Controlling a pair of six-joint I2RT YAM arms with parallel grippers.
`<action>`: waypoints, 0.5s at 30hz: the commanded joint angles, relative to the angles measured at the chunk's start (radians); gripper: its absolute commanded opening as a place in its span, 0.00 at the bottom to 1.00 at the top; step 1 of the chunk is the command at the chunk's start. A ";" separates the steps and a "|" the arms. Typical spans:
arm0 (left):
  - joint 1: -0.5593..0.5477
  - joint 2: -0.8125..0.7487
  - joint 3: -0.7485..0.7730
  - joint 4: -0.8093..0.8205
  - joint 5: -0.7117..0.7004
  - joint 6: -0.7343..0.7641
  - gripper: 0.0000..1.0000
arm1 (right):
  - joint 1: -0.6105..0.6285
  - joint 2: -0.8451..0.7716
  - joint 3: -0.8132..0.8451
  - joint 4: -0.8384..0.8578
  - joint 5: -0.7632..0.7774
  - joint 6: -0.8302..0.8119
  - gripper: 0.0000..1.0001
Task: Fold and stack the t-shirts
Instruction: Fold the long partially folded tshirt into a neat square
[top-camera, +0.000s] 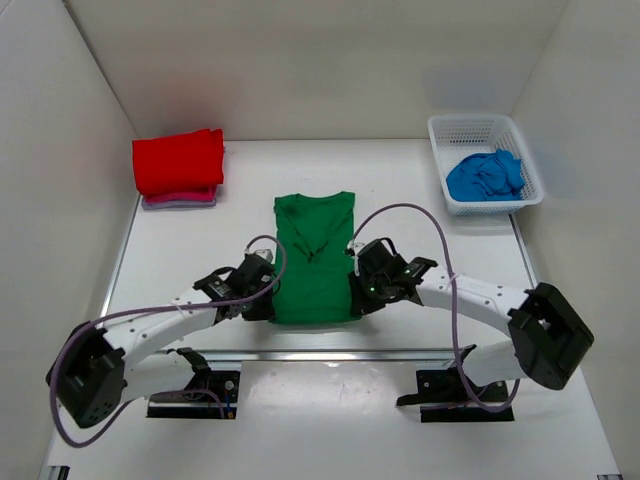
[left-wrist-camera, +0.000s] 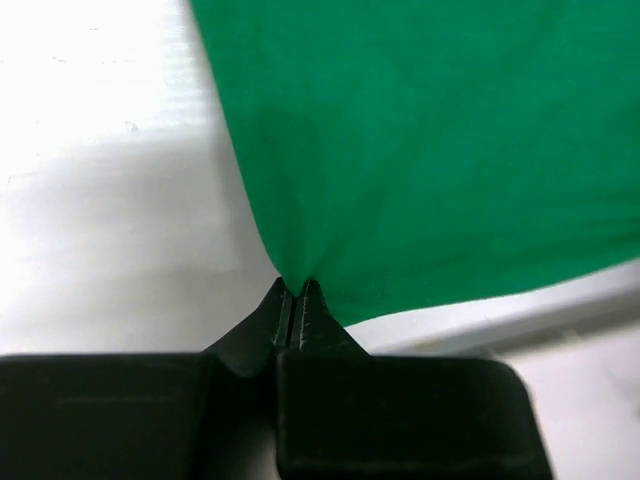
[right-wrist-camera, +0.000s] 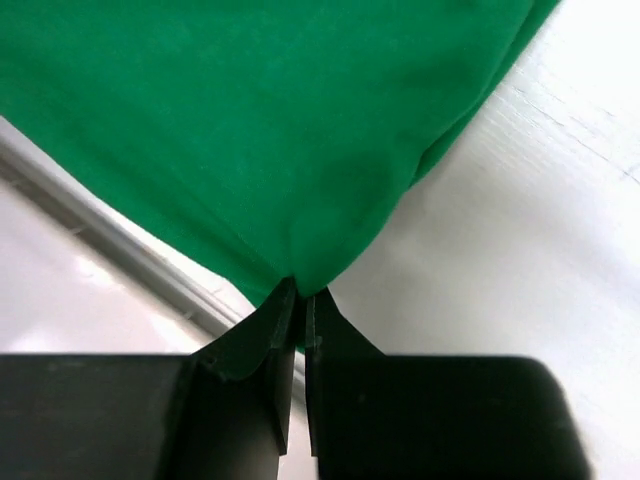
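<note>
A bright green V-neck t-shirt (top-camera: 314, 255) lies flat in the middle of the table, sleeves folded in, neck away from me. My left gripper (top-camera: 268, 296) is shut on its near left edge; the pinched cloth (left-wrist-camera: 296, 270) shows in the left wrist view. My right gripper (top-camera: 358, 292) is shut on its near right edge, cloth (right-wrist-camera: 300, 270) pinched between the tips. A folded red t-shirt (top-camera: 178, 161) lies on a folded pink one (top-camera: 180, 200) at the back left. A crumpled blue t-shirt (top-camera: 485, 176) sits in the basket.
A white plastic mesh basket (top-camera: 452, 132) stands at the back right. White walls close in the table on three sides. A metal strip (top-camera: 320, 353) runs along the near table edge.
</note>
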 joint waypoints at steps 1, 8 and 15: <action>0.028 -0.056 0.066 -0.171 0.022 0.065 0.00 | -0.043 -0.061 0.026 -0.126 -0.050 -0.040 0.00; 0.019 -0.027 0.187 -0.250 0.061 0.089 0.00 | -0.047 -0.049 0.150 -0.267 -0.110 -0.078 0.00; 0.093 -0.015 0.356 -0.330 0.092 0.112 0.00 | -0.161 -0.015 0.306 -0.407 -0.222 -0.169 0.00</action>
